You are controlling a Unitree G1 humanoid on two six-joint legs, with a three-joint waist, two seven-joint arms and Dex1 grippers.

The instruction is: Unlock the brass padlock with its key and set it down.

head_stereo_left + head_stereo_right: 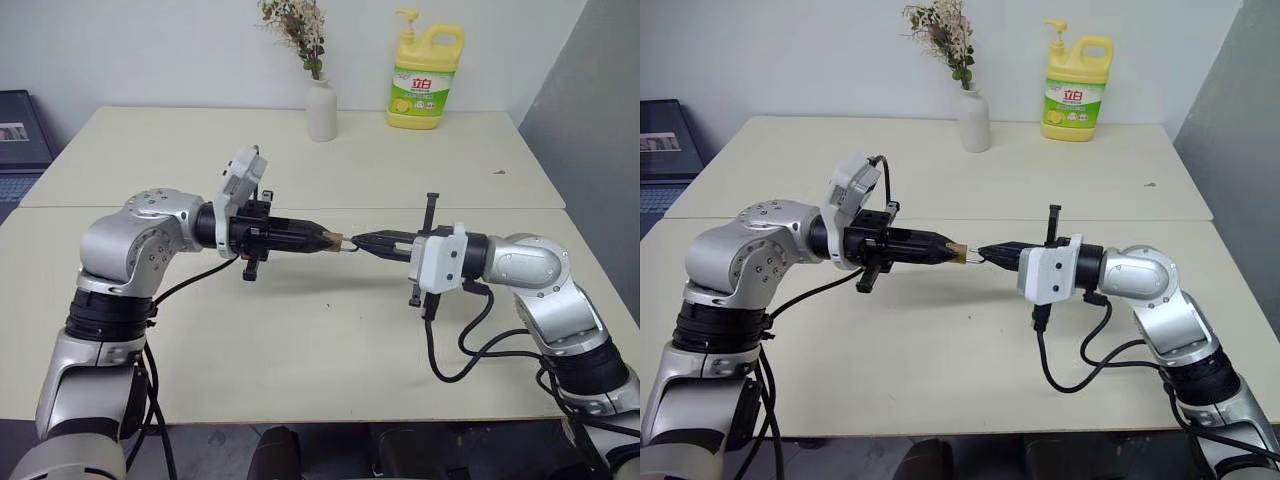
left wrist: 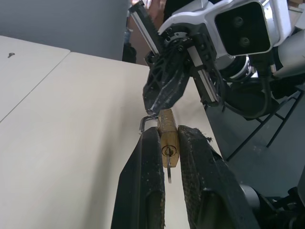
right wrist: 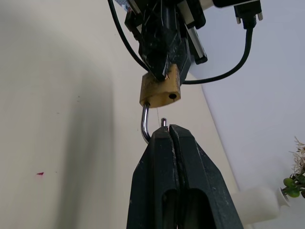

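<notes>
Two cream tables (image 1: 330, 340) stand pushed together against a pale wall, and a white vase (image 1: 321, 110) of dried flowers and a yellow bottle of dish soap (image 1: 425, 77) sit along the far edge. Above the near table, the two arms meet tip to tip in mid-air, well clear of the surface.

The left gripper (image 2: 167, 143) reaches in level from the left, its two black fingers clamped on the body of the brass padlock (image 2: 167, 138). The wrist view shows the lock squeezed between the pads, keyhole end facing the camera, with something thin and silvery hanging just below the keyhole; I cannot tell whether that is the key.

The right gripper (image 3: 169, 131) comes in level from the right with its fingers pressed together, and no gap shows between them. Their tips sit at the silvery shackle (image 3: 144, 125), whose curved end hooks beside the tips; one leg of the shackle stands free of the brass body, so the lock looks open. Whether the tips actually pinch the shackle cannot be told.

A black cable (image 1: 470, 350) loops below the right wrist, down to the table.
</notes>
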